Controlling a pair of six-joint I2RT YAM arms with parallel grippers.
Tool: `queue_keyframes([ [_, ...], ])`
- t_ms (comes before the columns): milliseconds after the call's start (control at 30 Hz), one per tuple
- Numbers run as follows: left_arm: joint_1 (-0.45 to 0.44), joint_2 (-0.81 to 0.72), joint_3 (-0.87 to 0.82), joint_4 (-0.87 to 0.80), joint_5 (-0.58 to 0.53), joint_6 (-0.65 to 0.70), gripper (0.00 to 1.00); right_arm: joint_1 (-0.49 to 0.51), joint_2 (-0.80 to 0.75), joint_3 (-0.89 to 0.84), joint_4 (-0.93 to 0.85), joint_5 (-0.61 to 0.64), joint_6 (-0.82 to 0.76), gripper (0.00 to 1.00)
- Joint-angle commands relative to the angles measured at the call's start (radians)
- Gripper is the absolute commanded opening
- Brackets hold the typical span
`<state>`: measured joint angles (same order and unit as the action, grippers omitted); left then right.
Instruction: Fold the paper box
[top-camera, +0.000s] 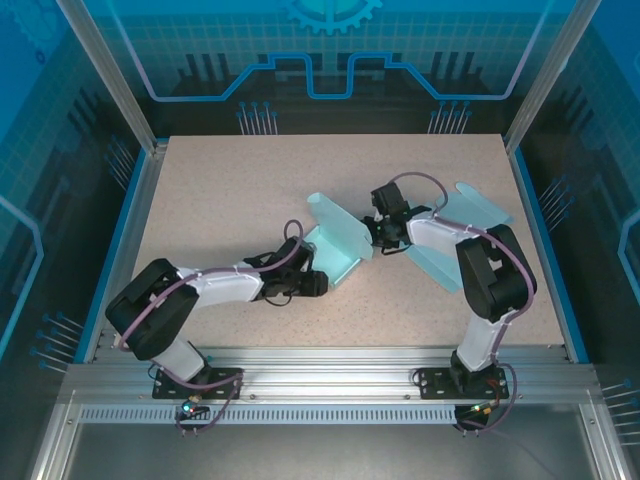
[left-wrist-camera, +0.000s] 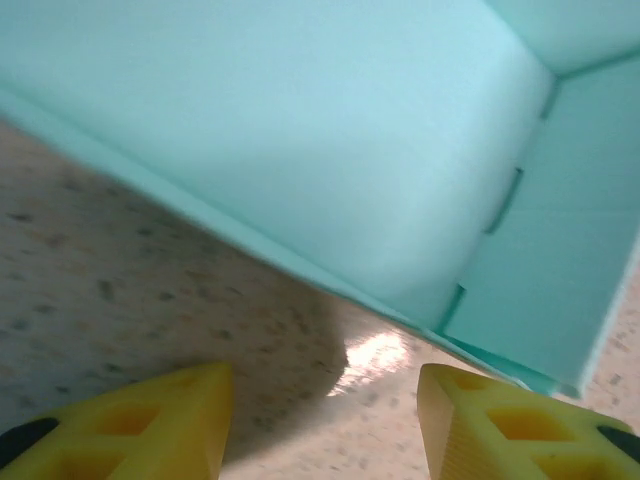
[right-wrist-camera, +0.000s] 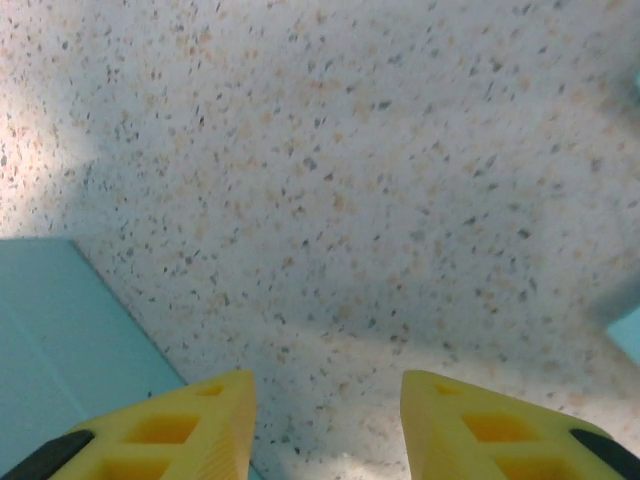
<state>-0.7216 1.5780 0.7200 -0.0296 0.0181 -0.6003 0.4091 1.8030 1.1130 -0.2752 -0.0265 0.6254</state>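
Top external: paper box (top-camera: 340, 245) ctr of table (top-camera: 230, 190)

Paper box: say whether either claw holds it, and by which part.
Neither: left claw and right claw gape over the table; paper box ungripped.

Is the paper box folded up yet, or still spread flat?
Partly folded: the paper box has its left panels standing up, meeting at a corner; its right flap stands raised off the table.
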Motion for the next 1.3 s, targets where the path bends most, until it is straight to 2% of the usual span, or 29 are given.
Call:
queue_keyframes([
  [0, -0.014, -0.068, -0.032, 0.064, 0.012, -0.061, 0.52, -0.048, -0.031, 0.034, -0.078, -0.014, -0.054, 0.45],
  [200, 0.007, -0.303, -0.045, -0.045, -0.129, -0.002, 0.56, -0.100, -0.223, -0.040, -0.187, 0.118, -0.063, 0.49],
  [300, 0.083, -0.412, -0.033, -0.121, -0.185, 0.037, 0.63, -0.100, -0.343, -0.116, -0.223, 0.165, -0.039, 0.49],
  [367, 0.172, -0.443, -0.028, -0.151, -0.207, 0.056, 0.62, -0.096, -0.428, -0.180, -0.238, 0.175, -0.008, 0.49],
  [433, 0.254, -0.435, -0.023, -0.152, -0.193, 0.080, 0.62, -0.088, -0.509, -0.227, -0.261, 0.189, 0.031, 0.49],
  [533, 0.333, -0.368, -0.003, -0.128, -0.186, 0.116, 0.61, -0.049, -0.643, -0.349, -0.276, 0.200, 0.104, 0.48],
  [700, 0.416, -0.152, 0.064, -0.041, -0.047, 0.113, 0.55, 0.096, -0.778, -0.479, -0.227, 0.198, 0.230, 0.47],
  [767, 0.421, -0.062, 0.101, -0.020, 0.005, 0.107, 0.49, 0.173, -0.778, -0.504, -0.181, 0.189, 0.271, 0.47],
  [933, 0.419, 0.049, 0.106, 0.066, 0.111, 0.057, 0.45, 0.300, -0.668, -0.510, -0.052, 0.151, 0.335, 0.50],
  [1267, 0.379, 0.068, 0.007, 0.171, 0.199, 0.006, 0.42, 0.321, -0.428, -0.352, -0.034, 0.157, 0.254, 0.51],
])
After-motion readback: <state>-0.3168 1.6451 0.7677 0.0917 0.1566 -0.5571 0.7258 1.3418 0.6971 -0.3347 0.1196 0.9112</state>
